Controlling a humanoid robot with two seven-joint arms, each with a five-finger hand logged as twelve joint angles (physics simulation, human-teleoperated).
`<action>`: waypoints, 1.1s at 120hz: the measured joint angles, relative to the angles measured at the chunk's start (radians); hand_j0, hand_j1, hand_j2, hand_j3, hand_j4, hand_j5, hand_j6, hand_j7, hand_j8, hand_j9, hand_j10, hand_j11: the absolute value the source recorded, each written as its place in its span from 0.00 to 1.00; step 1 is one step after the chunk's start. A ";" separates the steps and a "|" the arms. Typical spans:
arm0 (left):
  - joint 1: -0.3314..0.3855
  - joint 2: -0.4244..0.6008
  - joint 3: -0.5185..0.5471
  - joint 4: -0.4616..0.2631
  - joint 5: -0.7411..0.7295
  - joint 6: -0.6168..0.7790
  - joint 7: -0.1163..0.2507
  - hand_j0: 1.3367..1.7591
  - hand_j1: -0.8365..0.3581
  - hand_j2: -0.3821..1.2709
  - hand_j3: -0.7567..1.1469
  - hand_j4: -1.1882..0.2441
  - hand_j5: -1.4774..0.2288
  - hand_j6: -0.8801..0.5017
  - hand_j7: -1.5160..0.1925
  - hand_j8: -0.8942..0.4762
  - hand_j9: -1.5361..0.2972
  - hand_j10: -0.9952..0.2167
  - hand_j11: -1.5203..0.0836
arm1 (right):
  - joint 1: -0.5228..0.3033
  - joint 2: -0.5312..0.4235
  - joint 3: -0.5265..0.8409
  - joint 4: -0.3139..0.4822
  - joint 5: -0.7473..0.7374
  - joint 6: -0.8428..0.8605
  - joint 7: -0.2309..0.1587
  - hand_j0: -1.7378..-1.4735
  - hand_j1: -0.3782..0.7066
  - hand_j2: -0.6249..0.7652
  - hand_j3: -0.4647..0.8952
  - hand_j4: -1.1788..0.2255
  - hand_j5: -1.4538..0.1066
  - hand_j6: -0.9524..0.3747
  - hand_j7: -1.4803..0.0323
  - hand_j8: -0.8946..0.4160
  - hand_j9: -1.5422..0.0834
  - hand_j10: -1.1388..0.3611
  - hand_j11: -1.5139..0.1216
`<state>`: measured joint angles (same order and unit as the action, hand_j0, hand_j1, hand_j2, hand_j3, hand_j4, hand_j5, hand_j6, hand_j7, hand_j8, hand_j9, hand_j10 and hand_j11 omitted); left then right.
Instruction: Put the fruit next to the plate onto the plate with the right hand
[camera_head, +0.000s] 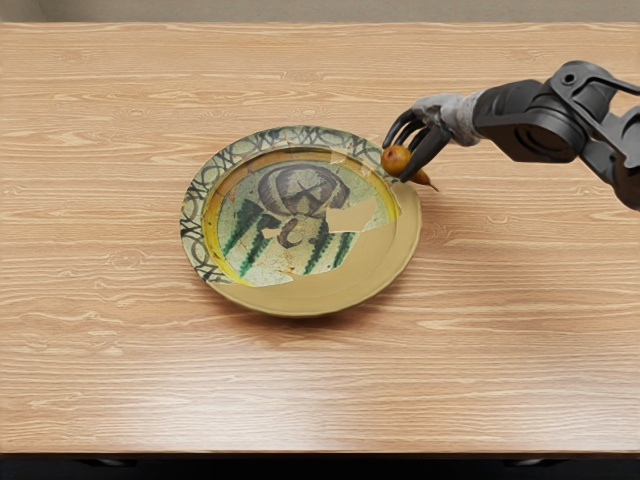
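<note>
A patterned round plate (230, 160) with a green and yellow rim lies at the middle of the wooden table. A small orange-brown fruit (397, 159) hangs at the plate's right rim, just above it. My right hand (413, 145) comes in from the right edge and its dark fingers are curled around the fruit from above. A pointed orange tip sticks out below the fingers on the right. The left arm does not show.
The wooden table (120, 360) runs across the whole view, with its front edge near the bottom. The right forearm (530, 120) stretches over the table's right side.
</note>
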<state>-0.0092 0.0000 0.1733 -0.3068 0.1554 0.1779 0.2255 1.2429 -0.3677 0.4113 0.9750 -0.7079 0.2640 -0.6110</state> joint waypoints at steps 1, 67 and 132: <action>0.000 0.000 0.000 0.000 0.000 0.000 0.000 0.76 0.97 0.23 0.40 0.82 0.85 0.62 0.87 0.64 0.82 0.80 0.93 | 0.000 0.000 0.001 0.003 0.001 0.000 0.000 0.31 0.65 0.60 0.34 0.39 0.29 0.40 0.35 0.38 0.34 0.44 0.33; 0.000 0.000 0.000 0.000 0.000 0.000 0.000 0.76 0.97 0.23 0.40 0.82 0.85 0.62 0.87 0.64 0.82 0.80 0.93 | -0.009 0.155 0.001 0.050 0.026 0.024 -0.001 0.30 0.68 0.64 0.34 0.39 0.29 0.41 0.35 0.38 0.35 0.44 0.34; 0.000 0.000 0.000 0.000 0.000 0.000 0.000 0.76 0.97 0.23 0.40 0.82 0.85 0.62 0.87 0.64 0.82 0.80 0.93 | -0.182 0.193 0.334 0.049 0.336 0.311 0.000 0.30 0.14 0.49 0.34 0.76 0.83 0.66 0.88 0.63 0.85 0.70 0.83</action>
<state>-0.0092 0.0000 0.1733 -0.3068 0.1552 0.1779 0.2255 1.0609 -0.1749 0.7455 1.0239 -0.3715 0.5747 -0.6109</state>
